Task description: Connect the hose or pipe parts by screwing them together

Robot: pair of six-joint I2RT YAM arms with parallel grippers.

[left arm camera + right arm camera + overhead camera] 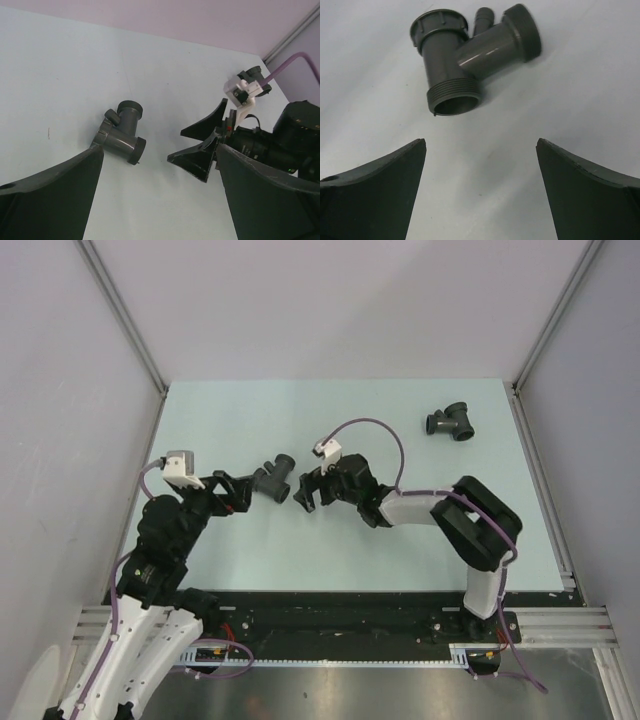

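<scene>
A dark grey branched pipe fitting (273,477) lies on the pale table between my two grippers. In the right wrist view the fitting (470,50) shows a threaded open end facing my right gripper (481,142), which is open and just short of it, with nothing between its fingers. My left gripper (159,149) is open too, and the fitting (122,132) lies just beyond its left finger. In the top view the left gripper (238,490) and the right gripper (306,492) flank this fitting. A second dark pipe part (452,423) lies apart at the far right.
The right gripper's fingers (205,145) point toward my left gripper, close across the table. Grey walls with metal rails (125,315) enclose the pale mat (330,560). A purple cable (375,430) loops above the right wrist.
</scene>
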